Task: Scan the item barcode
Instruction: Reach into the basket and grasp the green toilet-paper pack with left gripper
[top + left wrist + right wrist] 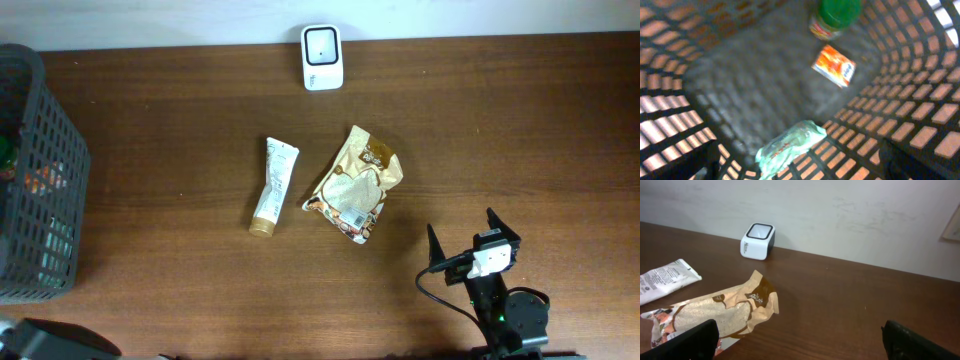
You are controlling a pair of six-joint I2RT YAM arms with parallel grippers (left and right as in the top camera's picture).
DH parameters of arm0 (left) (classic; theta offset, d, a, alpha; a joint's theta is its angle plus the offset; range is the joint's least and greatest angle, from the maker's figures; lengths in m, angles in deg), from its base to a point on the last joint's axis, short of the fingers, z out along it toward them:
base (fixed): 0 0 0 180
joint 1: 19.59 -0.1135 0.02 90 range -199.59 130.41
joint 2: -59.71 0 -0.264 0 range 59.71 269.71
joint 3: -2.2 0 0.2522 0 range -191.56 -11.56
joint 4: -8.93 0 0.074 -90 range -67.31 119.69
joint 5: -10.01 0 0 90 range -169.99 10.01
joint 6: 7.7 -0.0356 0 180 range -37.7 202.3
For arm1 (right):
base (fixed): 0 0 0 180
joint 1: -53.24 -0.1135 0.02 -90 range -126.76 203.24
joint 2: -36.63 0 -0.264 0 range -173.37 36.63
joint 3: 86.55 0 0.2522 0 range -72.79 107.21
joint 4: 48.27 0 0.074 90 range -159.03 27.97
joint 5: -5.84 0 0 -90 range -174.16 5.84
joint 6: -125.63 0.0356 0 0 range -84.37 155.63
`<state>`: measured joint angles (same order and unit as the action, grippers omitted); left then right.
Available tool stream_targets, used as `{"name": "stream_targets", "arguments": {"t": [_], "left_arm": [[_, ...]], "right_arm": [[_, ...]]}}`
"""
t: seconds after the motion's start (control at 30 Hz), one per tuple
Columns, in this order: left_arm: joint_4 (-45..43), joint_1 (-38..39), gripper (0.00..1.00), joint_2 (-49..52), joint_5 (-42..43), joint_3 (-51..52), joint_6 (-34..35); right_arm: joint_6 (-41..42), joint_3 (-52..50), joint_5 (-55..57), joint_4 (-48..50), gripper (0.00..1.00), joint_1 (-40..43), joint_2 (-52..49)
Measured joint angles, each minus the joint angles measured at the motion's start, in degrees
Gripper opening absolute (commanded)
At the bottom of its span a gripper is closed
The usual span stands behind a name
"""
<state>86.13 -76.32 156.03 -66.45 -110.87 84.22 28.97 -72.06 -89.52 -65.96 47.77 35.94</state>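
Showing the approach geometry for the scan: the right tool [468, 240] hangs over the near right part of the desk [540, 120], its jaws spread wide with nothing between them. The snack packet [352, 185], judged to be the item for scanning because it is the closer of the two loose goods, lies flat at mid-desk, ahead of this tool and to its left. Its long axis runs from the near end toward the far edge, leaning slightly to the right, so the right tool meets it obliquely at its near right corner. A pale patch on the upper face may be the barcode label, but it is too small to read. The scanner [322, 57] stands at the far edge against the wall [840, 210], beyond the packet and a little left of it, well apart from both packet and tool. Any carry would therefore run forward and leftward. A tube [273, 187] lies just beside the packet on its left, not touching, on a roughly parallel axis. The left tool [801, 167] looks down into the basket [40, 150] at the desk's left end, jaws apart and empty, above a pale green pouch [790, 146], an orange box [834, 65] and a green-lidded jar [836, 17]. The right arm is judged the nearer and better placed.
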Motion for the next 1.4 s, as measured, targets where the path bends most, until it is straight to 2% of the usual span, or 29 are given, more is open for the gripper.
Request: {"name": "stream_targets", "arguments": {"t": [0.17, 0.43, 0.5, 0.97, 1.2, 1.4], "left_arm": [[3.7, -0.3, 1.00, 4.0, 3.2, 0.0, -8.2], [6.2, -0.4, 1.00, 12.6, 2.4, 0.0, -17.1], [6.2, -0.4, 0.95, 13.9, 2.3, 0.0, -17.7], [5.2, -0.4, 0.93, 21.4, 4.5, 0.1, -22.4], [4.7, -0.4, 0.87, 21.9, 6.2, 0.1, -23.6], [4.5, -0.4, 0.84, 26.2, 6.6, 0.4, -23.6]], "right_arm": [[0.0, 0.0, 0.0, 0.0, 0.98, 0.0, 0.0], [0.0, 0.0, 0.0, 0.0, 0.98, 0.0, 0.0], [0.0, 0.0, 0.0, 0.0, 0.98, 0.0, 0.0], [0.0, 0.0, 0.0, 0.0, 0.98, 0.0, 0.0], [0.0, 0.0, 0.0, 0.0, 0.98, 0.0, 0.0], [0.0, 0.0, 0.0, 0.0, 0.98, 0.0, 0.0]]}}
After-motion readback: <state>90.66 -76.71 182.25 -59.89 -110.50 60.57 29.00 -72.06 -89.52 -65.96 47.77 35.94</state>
